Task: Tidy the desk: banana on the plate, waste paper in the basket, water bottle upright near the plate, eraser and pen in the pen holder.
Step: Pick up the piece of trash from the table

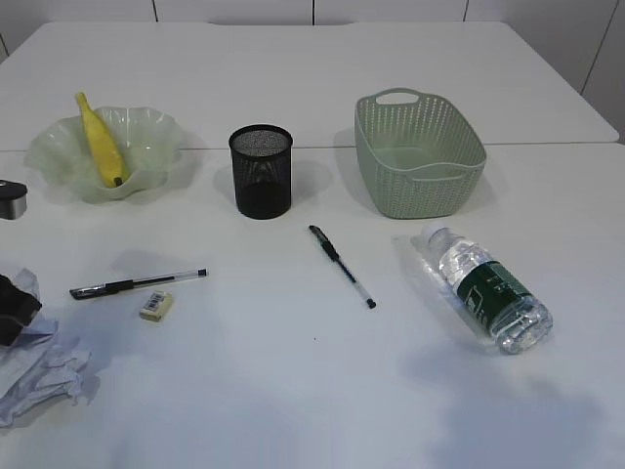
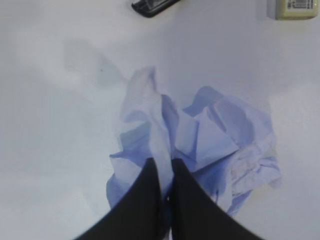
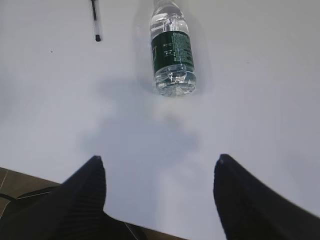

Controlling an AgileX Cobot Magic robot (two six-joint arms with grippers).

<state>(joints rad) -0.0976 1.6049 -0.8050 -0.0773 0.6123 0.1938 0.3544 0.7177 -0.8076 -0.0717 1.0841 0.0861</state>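
The banana (image 1: 101,143) lies in the green plate (image 1: 59,147) at the far left. The waste paper (image 1: 39,366) sits at the desk's (image 1: 293,391) front left. My left gripper (image 2: 165,162) is shut on the waste paper (image 2: 210,135); only its black body shows at the exterior view's left edge (image 1: 12,308). The eraser (image 1: 156,306) and a pen (image 1: 137,283) lie near it. A second pen (image 1: 342,265) lies mid-desk. The water bottle (image 1: 485,288) lies on its side at the right. My right gripper (image 3: 159,162) is open and empty, short of the bottle (image 3: 171,47).
The black mesh pen holder (image 1: 261,170) stands at the middle back. The sage-green basket (image 1: 418,151) stands to its right, empty. A grey object (image 1: 10,198) sits at the left edge. The desk's near edge shows in the right wrist view (image 3: 30,177).
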